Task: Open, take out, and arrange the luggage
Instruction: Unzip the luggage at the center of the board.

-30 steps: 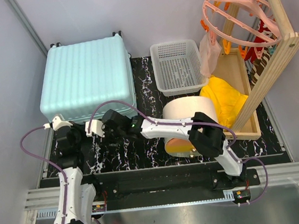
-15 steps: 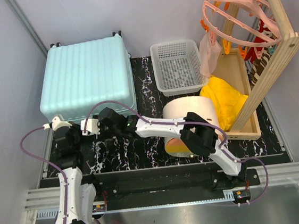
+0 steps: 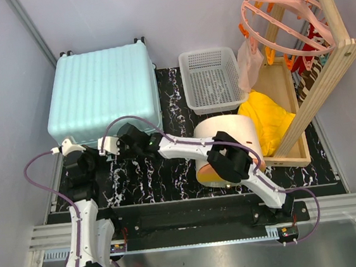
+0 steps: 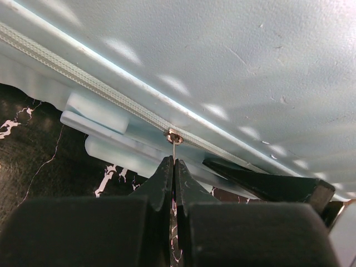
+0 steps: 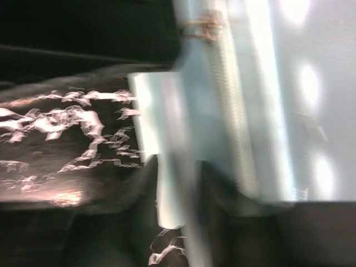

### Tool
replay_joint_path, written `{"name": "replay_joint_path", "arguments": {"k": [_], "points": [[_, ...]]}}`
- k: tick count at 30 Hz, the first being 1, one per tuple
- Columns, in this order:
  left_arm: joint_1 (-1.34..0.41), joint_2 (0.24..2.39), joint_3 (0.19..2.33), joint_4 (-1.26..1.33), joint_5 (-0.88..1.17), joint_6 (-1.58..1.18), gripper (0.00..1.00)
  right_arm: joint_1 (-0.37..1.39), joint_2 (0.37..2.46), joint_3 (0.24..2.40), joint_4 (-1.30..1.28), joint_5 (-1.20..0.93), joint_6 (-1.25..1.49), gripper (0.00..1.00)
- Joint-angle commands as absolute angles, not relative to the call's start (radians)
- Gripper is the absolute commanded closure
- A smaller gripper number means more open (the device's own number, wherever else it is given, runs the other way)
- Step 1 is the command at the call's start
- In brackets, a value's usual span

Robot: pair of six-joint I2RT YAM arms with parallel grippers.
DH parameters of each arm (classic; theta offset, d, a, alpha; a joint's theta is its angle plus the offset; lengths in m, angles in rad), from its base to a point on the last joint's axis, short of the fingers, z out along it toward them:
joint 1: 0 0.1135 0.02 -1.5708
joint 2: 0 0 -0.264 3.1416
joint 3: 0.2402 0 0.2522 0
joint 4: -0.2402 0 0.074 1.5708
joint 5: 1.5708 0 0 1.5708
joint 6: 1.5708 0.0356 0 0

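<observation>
Mint-blue and ribbed, the luggage (image 3: 100,90) lies flat and closed at the far left of the black marbled desk (image 3: 170,179), its small wheels at the far edge and its zip side facing the arms. Along that near side runs the pale zipper track (image 4: 111,94), with a moulded carry handle (image 4: 100,125) just below it. The left gripper (image 4: 173,162) sits right at this side, its jaws pressed together and pinching the thin metal zipper pull (image 4: 175,146), which hangs from the slider on the track. The right gripper (image 5: 179,189) reaches across from the right to the same near side, just beside the left one. Its wrist view is blurred: two dark fingers show with a strip of pale shell between them, and I cannot tell whether they grip it or stand free of it. To the right of the luggage, at the far edge, stands a white mesh basket (image 3: 210,79). Nearer, a cream cylinder (image 3: 226,138) with an orange end lies on the desk under the right arm. Beside it a yellow cloth (image 3: 266,121) rests in a wooden tray (image 3: 281,84). A wooden rack (image 3: 324,73) leans over the tray, carrying a round pink hanger (image 3: 281,20).
</observation>
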State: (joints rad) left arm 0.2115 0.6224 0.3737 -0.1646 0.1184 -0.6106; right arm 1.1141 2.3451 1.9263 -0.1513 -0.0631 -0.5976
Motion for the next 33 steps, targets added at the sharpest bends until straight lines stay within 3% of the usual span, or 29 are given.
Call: {"name": "replay_joint_path", "arguments": {"k": [1,3,4,5,18,33], "points": [[0.212,0.597,0.436,-0.127,0.181,-0.606,1.00,1.077,2.356,1.962,-0.117,-0.015,-0.600,0.72],[0.212,0.598,0.434,-0.126,0.179,-0.606,1.00,1.075,2.344,1.948,-0.118,-0.009,-0.598,0.84],[0.212,0.600,0.437,-0.126,0.176,-0.600,1.00,1.074,2.341,1.938,-0.118,-0.005,-0.597,0.97],[0.212,0.601,0.440,-0.129,0.175,-0.598,1.00,1.069,2.338,1.931,-0.117,0.018,-0.595,1.00],[0.212,0.554,0.426,-0.150,0.063,-0.595,1.00,0.971,2.108,1.628,-0.066,0.161,-0.442,1.00],[0.212,0.512,0.431,-0.186,0.012,-0.597,1.00,0.853,1.944,1.425,-0.043,0.232,-0.370,1.00]]}}
